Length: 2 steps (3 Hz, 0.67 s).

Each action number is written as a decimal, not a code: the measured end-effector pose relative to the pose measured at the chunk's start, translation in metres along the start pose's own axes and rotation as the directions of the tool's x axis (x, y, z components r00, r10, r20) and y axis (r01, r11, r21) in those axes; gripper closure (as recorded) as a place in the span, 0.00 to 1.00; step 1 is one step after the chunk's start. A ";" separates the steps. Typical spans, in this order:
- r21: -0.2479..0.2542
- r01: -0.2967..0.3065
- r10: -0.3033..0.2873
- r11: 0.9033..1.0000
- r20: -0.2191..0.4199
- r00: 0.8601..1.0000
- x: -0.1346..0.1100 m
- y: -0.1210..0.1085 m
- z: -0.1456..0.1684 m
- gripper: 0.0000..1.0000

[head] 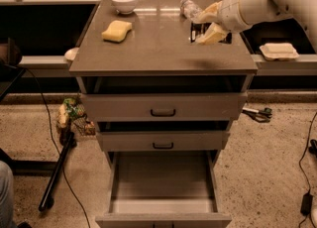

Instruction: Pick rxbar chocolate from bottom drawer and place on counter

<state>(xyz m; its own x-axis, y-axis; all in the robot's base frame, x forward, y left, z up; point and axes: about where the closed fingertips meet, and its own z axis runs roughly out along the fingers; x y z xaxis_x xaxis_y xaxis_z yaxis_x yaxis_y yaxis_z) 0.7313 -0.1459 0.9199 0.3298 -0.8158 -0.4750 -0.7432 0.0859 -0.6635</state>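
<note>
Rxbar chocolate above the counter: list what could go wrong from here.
1. The end effector holds the rxbar chocolate right beside a clear bottle lying on the counter; lowering could knock the bottle rolling.
2. It is near the counter's right side, so a released bar might slide off.

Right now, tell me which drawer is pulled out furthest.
The bottom drawer, pulled well out; top drawer and middle drawer barely. The pincer holds the bar over the counter.
</note>
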 end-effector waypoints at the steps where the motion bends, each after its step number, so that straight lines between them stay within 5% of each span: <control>1: 0.060 -0.080 0.079 0.995 0.018 0.997 0.015 -0.021 0.015 1.00; 2: 0.101 -0.133 0.126 0.986 0.067 0.990 0.022 -0.041 0.032 1.00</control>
<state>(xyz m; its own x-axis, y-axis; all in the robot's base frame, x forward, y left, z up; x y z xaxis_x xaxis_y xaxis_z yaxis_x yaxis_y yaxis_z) 0.7872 -0.1489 0.9181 0.2716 -0.7581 -0.5930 -0.7175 0.2512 -0.6497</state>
